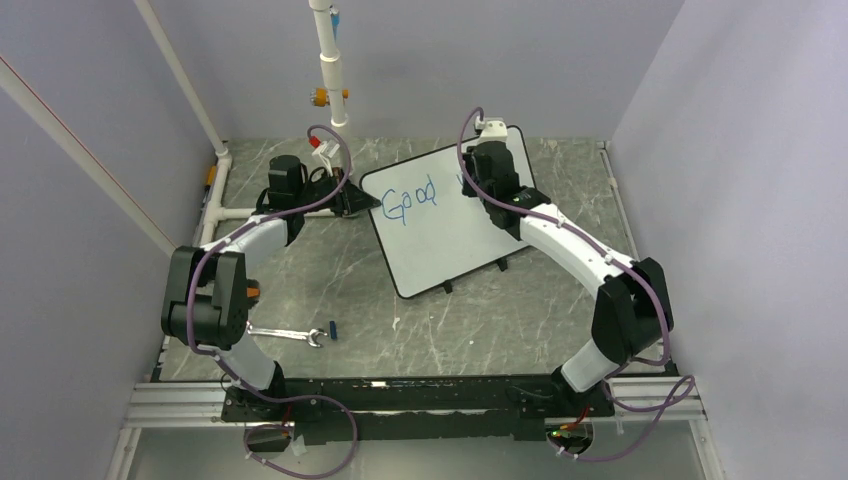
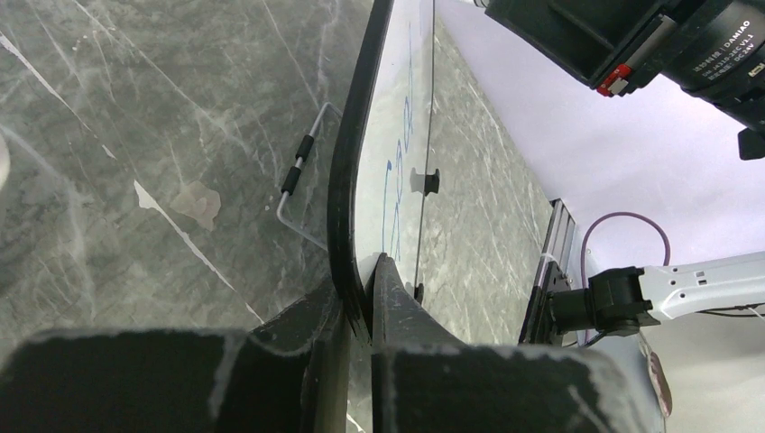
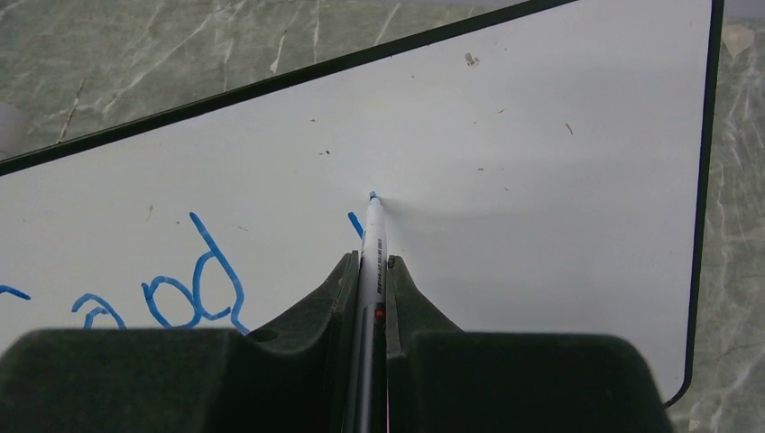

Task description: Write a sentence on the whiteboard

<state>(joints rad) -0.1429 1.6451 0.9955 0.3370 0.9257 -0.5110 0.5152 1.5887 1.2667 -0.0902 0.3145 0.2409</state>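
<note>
Right claw (image 3: 367, 263): gripping blue-tipped marker (image 3: 373, 230), tip on white black-framed whiteboard (image 3: 559, 162).
Bare board: right of blue "Good" lettering (image 3: 194, 289).
Left claw (image 2: 359, 302): pinching board edge.

I count one whiteboard (image 1: 440, 235). On it are one whole blue word (image 1: 411, 198) and one lone blue stroke (image 3: 355, 224) beside the word. There is one marker (image 3: 373, 244), over the board. I have two grippers: my left gripper (image 2: 361, 298) at the board's edge, my right gripper (image 3: 368, 271) above its face. Off the board's near-left corner lie one wrench (image 1: 283, 333) and one small blue piece (image 1: 332, 328).
</note>
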